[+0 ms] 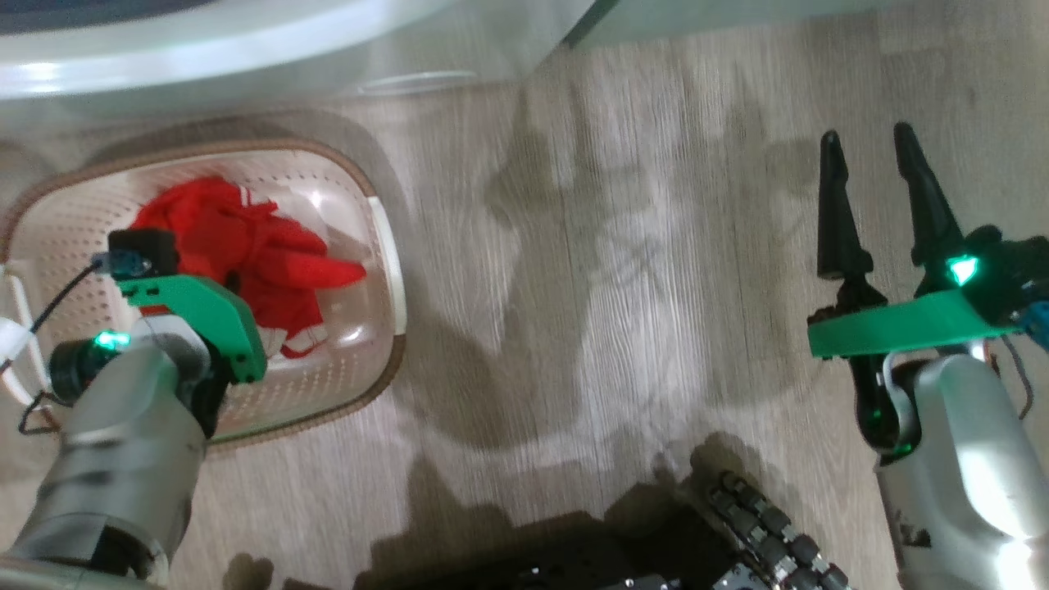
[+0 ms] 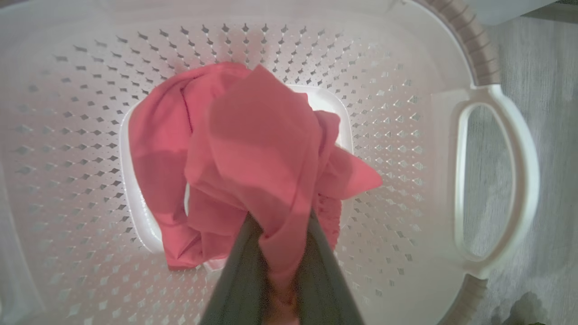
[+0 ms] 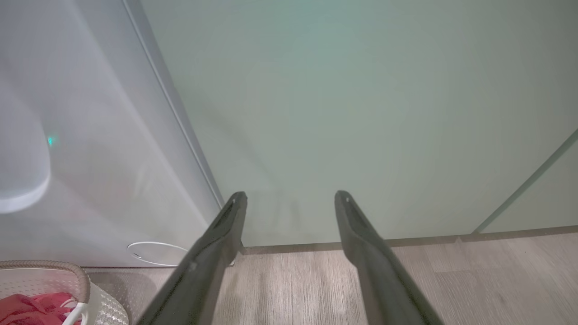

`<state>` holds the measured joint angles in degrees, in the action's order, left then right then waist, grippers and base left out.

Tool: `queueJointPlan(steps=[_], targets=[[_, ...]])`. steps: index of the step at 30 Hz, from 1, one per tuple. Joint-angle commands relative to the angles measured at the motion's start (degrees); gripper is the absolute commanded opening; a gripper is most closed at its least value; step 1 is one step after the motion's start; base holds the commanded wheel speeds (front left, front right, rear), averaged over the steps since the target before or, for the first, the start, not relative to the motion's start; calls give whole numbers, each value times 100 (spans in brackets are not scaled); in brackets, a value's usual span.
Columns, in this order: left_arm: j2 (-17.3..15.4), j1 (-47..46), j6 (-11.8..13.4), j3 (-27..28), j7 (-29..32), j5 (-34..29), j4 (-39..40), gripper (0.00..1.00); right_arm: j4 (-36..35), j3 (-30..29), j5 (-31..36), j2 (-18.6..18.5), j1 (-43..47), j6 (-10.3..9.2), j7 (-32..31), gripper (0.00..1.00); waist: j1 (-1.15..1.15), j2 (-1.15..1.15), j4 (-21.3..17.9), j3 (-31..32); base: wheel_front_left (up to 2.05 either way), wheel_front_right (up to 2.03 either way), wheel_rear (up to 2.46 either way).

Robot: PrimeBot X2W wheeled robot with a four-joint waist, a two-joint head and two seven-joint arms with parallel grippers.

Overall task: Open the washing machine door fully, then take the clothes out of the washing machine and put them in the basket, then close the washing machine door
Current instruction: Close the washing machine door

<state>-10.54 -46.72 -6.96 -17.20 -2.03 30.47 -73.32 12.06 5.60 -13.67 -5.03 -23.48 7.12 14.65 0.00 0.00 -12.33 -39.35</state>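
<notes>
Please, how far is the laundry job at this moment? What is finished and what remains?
Done: the clothes are out of the washing machine and down inside the basket. In hand: the left end effector is shut on the red fabric, not yet released; the right end effector is open and empty. Left: let go, then close the washing machine door, whose position I cannot tell here.

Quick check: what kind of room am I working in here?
Probably a home laundry corner: a white washing machine beside pale green cabinet doors, a wood-look floor, and a perforated basket holding red clothes.
</notes>
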Motion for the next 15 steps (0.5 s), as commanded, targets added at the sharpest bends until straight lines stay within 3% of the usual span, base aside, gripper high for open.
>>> queueJointPlan(steps=[1,5,6,7,8,9,10,15], targets=[[-251,-36,47,155,-85,68,-3,0,-189,111,-1,0,33,36,35,100,0,0,-110,-272,0,0,0],[-310,-57,65,121,-234,52,-32,0,-229,93,2,5,-67,36,35,100,0,0,-122,-400,0,0,0],[-311,-56,62,105,-282,44,-36,7,-220,97,10,5,-72,36,35,100,0,0,-114,-404,0,0,0],[-309,-57,70,107,-354,49,-40,35,-210,97,18,4,-73,36,35,100,0,0,-99,-400,0,0,0],[-305,-54,89,104,-411,50,-43,54,-190,102,22,-4,-69,36,35,100,0,0,-79,-382,0,0,0],[-303,-44,115,91,-478,38,-46,94,-162,106,27,-15,-65,36,35,100,0,0,-57,-346,0,0,0],[-306,-34,151,81,-597,25,-48,100,-138,107,27,-17,-62,36,35,100,0,0,-39,-296,0,0,0],[-280,58,163,49,-1135,-2,-53,100,-65,116,1,-23,13,36,35,100,0,0,68,189,0,0,0]])
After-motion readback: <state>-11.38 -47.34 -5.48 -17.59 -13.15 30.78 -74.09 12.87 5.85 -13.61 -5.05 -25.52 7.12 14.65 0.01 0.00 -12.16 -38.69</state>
